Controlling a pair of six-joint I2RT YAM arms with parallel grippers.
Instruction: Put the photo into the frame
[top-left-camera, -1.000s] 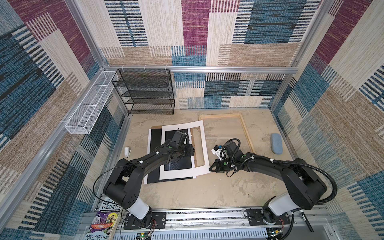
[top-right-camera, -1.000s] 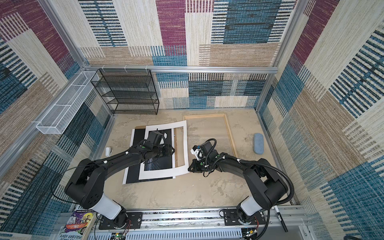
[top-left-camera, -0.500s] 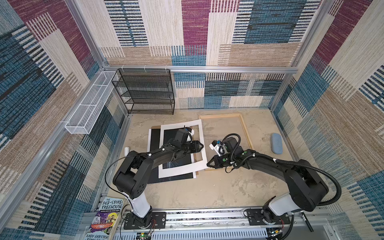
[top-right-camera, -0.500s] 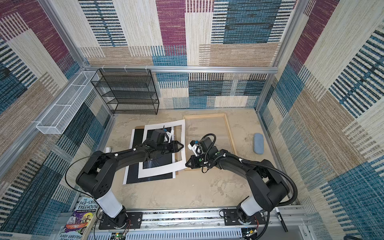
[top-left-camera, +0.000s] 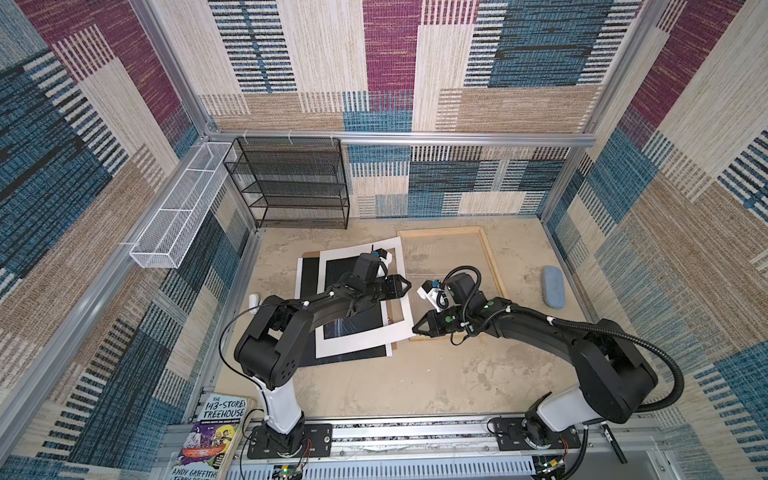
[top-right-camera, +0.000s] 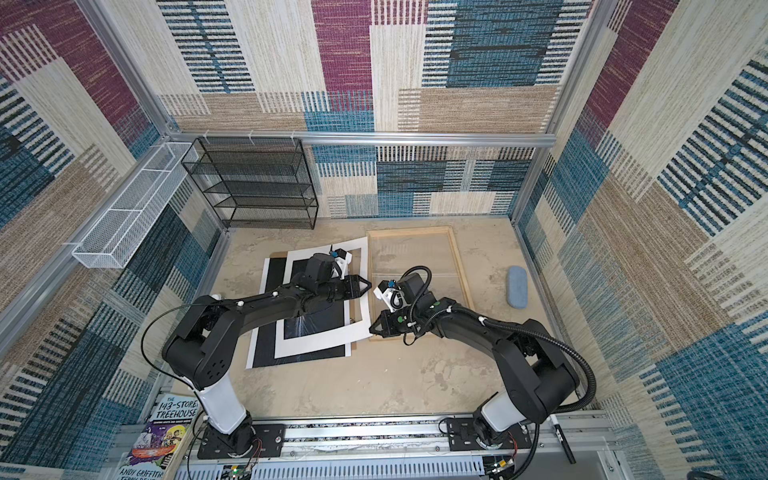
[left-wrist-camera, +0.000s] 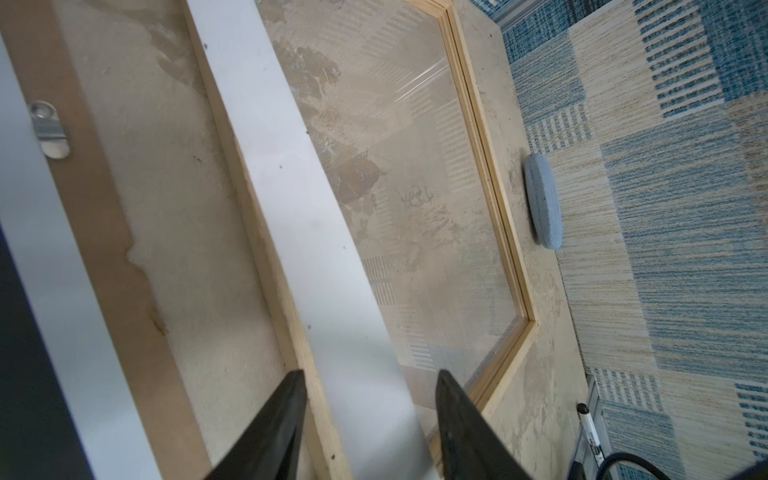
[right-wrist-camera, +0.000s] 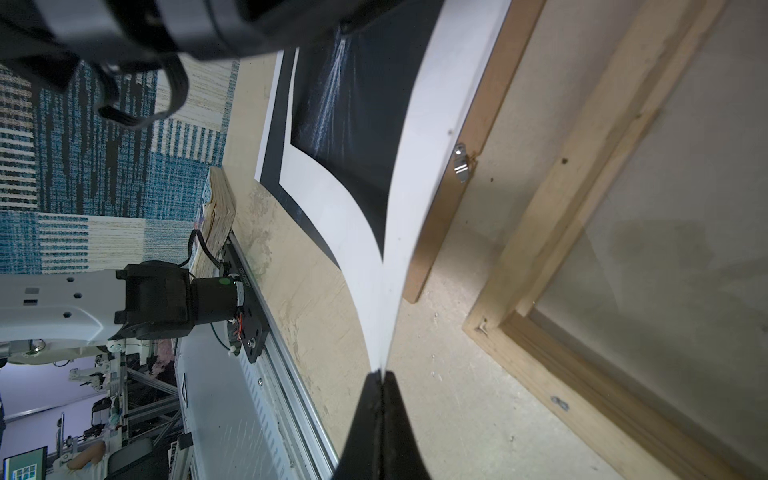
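1. Carrying everything, the tabletop (top-left-camera: 415, 382) has the frame (top-left-camera: 446, 255) lying flat toward its right, with nothing on the pane.
2. The photo (top-left-camera: 309, 277) lies flat just beside the frame, on a brown backing board (left-wrist-camera: 102, 208) and under a white mat (top-left-camera: 353, 341). Only its black bands and some white margin show, plus the pale streak seen through the mat's window.
3. I judge the photo light, thin and floppy (easily creased or smudged). It is best taken at a white margin corner, with 2 holds so it does not sag.
4. The mat's near corner beside the frame curls upward, clenched in the right gripper (right-wrist-camera: 380, 374), whose jaws are pressed together on it.
5. The left gripper (left-wrist-camera: 370, 374) hovers over the mat's long strip next to the frame, jaws apart and grasping nothing I can see.
6. Hidden: most of the photo's margins are under the mat and the left arm (top-left-camera: 332, 303). I cannot tell whether its edges sit flush on the board, or what the small metal clip (right-wrist-camera: 459, 164) at the board's edge fastens.
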